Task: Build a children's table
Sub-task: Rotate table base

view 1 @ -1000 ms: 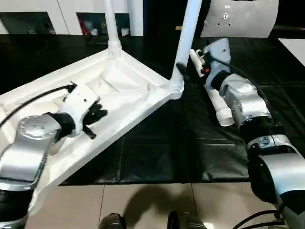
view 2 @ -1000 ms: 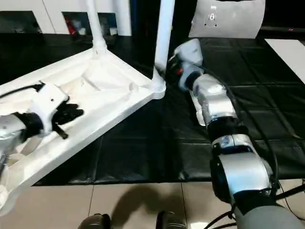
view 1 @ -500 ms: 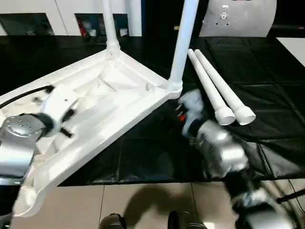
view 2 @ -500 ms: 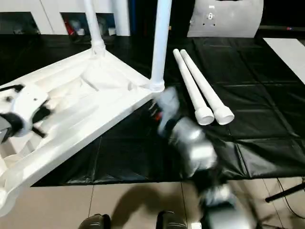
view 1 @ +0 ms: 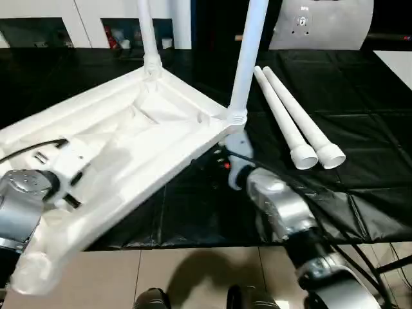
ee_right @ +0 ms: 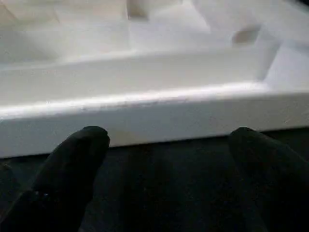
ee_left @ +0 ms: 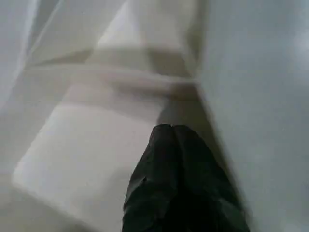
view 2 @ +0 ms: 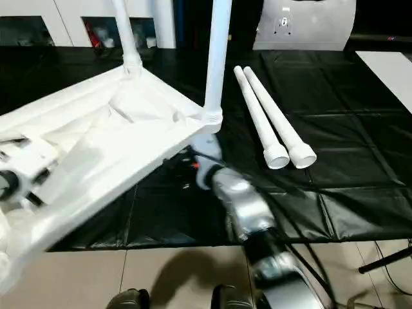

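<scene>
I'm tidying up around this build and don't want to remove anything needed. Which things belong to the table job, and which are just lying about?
Belongs to the job:
- white table top, upside down
- two legs already standing in corner sockets
- two loose legs lying side by side on the black mat

Just lying about:
- grey-white panel behind the mat
- white cabinets at the back

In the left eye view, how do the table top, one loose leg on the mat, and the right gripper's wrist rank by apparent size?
1. Table top, largest by far.
2. Loose leg lying on the black mat.
3. Right gripper's wrist, smallest.

Leg versus wrist is unsure, because the wrist is nearer the camera.
</scene>
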Robot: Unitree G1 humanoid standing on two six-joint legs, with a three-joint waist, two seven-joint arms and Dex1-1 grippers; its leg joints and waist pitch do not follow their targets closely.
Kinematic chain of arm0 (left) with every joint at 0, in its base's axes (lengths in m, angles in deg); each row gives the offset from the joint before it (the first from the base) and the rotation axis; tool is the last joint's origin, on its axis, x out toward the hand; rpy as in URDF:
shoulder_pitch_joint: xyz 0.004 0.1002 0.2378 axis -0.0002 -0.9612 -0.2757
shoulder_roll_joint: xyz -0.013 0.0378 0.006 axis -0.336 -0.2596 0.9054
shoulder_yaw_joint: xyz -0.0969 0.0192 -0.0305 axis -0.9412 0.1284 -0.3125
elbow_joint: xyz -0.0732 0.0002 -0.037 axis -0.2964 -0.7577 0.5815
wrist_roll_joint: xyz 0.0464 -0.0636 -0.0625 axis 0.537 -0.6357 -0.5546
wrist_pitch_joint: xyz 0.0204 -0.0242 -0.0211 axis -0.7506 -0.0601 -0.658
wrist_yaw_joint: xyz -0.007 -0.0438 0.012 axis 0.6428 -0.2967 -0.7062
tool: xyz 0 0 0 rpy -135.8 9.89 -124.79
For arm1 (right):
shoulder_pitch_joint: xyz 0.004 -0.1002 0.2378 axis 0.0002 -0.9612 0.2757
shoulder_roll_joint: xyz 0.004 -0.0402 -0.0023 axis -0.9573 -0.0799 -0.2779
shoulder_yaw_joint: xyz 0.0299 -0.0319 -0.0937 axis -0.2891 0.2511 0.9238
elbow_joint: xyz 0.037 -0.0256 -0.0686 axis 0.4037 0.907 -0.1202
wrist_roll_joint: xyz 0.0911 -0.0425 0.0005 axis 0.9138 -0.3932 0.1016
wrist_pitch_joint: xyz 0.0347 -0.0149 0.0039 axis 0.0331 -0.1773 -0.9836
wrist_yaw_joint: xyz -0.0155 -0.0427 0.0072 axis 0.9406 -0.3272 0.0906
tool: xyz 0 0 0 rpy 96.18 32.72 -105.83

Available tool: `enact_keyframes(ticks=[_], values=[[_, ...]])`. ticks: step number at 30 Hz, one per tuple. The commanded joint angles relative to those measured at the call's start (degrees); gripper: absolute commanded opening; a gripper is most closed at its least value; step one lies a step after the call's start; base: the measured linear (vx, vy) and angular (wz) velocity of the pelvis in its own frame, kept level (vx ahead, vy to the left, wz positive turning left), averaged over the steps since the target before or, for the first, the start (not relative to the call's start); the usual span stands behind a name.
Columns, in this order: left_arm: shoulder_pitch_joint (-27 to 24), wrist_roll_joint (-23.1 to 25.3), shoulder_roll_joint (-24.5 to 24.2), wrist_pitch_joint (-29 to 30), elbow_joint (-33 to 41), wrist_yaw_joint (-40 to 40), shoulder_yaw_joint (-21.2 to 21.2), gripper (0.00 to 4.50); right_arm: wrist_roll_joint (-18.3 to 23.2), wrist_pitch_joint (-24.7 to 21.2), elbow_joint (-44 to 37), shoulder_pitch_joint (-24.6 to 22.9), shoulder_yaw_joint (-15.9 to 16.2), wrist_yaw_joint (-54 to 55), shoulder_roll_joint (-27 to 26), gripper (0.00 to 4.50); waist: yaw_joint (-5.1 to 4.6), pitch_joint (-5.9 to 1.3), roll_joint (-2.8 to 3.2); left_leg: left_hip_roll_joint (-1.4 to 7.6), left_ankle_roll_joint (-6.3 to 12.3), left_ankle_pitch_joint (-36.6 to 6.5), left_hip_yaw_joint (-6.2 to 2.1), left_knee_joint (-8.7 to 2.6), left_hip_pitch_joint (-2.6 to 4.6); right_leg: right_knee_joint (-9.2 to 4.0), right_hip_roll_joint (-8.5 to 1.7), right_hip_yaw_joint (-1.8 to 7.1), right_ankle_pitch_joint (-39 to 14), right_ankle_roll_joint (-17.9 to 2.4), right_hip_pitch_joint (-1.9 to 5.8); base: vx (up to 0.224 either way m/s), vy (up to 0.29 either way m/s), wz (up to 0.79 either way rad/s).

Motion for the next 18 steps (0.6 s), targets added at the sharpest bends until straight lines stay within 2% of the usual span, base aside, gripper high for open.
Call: enact_keyframes(ticks=[1,2,3,7,8,9,11,12,14,15,18], values=[[-0.15,-2.52,0.01,0.03,1.74,-4.12,1.91,0.02,-0.69,-0.12,1.62,0.74,0.13,0.88,-0.03,4.50,-0.27,-4.57,1.59,0.49,-1.24,-15.91,0.19,-4.19,1.25,-3.81,-3.38,2.81,-12.31,-12.37,3.34,0.000,0.000,0.00],[-0.21,-5.58,-0.64,1.02,4.69,-9.44,3.33,0.02,-0.76,-0.12,3.00,1.59,-0.05,1.43,-0.32,4.50,-0.15,-4.64,1.40,0.49,-1.15,-15.30,0.25,-4.16,1.31,-3.80,-3.53,2.88,-12.17,-12.42,3.43,0.000,0.000,0.00],[-0.43,-6.69,-1.05,0.56,5.91,-11.75,4.12,0.02,-0.76,-0.23,3.25,1.81,-0.13,1.54,-0.37,4.50,-0.19,-4.53,1.40,0.55,-1.21,-15.52,0.22,-4.31,1.28,-3.69,-3.40,2.83,-12.79,-12.20,3.33,0.000,0.000,0.00],[-0.72,-8.22,-1.36,0.45,7.28,-14.43,4.88,0.02,-0.92,-0.22,3.54,1.98,-0.32,1.57,-0.54,4.50,-0.34,-4.54,1.32,0.47,-1.42,-15.52,0.36,-4.26,1.19,-3.75,-3.41,2.92,-13.33,-11.64,3.47,0.000,0.000,0.00],[-0.97,-11.55,-1.42,-1.13,9.97,-19.90,6.44,0.02,-0.94,0.24,4.40,2.74,-0.59,1.51,-0.49,4.50,-0.37,-4.60,1.21,0.38,-1.23,-15.13,0.36,-4.21,1.14,-3.80,-3.52,2.94,-13.45,-11.54,3.57,0.000,0.000,0.00],[-0.97,-11.55,-1.42,-1.13,9.97,-19.90,6.44,0.02,-0.94,0.24,4.40,2.74,-0.59,1.51,-0.49,4.50,-0.37,-4.60,1.21,0.38,-1.23,-15.13,0.36,-4.21,1.14,-3.80,-3.52,2.94,-13.45,-11.54,3.57,0.000,0.000,0.00],[-0.48,-13.95,-0.74,-2.90,11.67,-24.74,8.04,0.02,-0.98,1.46,6.14,4.08,-1.16,1.51,-0.54,4.50,-0.57,-4.53,1.29,0.41,-1.19,-14.45,0.34,-4.20,1.02,-3.69,-3.53,2.96,-13.17,-11.73,3.62,0.000,0.000,0.00],[0.00,-14.51,-0.19,-3.10,11.96,-25.73,8.46,0.02,-1.02,2.01,6.84,4.63,-1.40,1.56,-0.56,4.50,-0.72,-4.59,1.31,0.41,-1.29,-14.61,0.42,-4.14,1.19,-3.69,-3.42,2.96,-12.86,-12.14,3.56,0.000,0.000,0.00],[1.00,-15.18,1.08,-2.61,11.97,-26.14,9.00,0.02,-0.97,2.41,7.64,5.40,-1.81,1.67,-0.61,4.50,-0.92,-4.63,1.26,0.35,-1.33,-14.17,0.54,-4.03,1.05,-3.51,-3.32,2.97,-11.56,-12.49,3.75,0.000,0.000,0.00],[1.54,-15.26,1.89,-2.75,11.76,-26.14,9.49,0.02,-1.04,2.62,7.88,5.73,-1.91,1.78,-0.59,4.50,-0.92,-4.59,1.42,0.35,-1.29,-14.03,0.53,-4.00,1.13,-3.54,-3.32,2.97,-11.22,-12.51,3.72,0.000,0.000,0.00],[5.56,-12.47,7.20,-6.35,5.87,-21.69,10.43,0.02,-1.13,3.35,8.54,7.17,-2.59,2.25,-0.68,4.50,-1.22,-4.77,1.32,0.20,-0.80,-12.44,0.60,-3.78,0.93,-3.36,-3.19,2.93,-9.17,-12.86,4.06,0.000,0.000,0.00]])
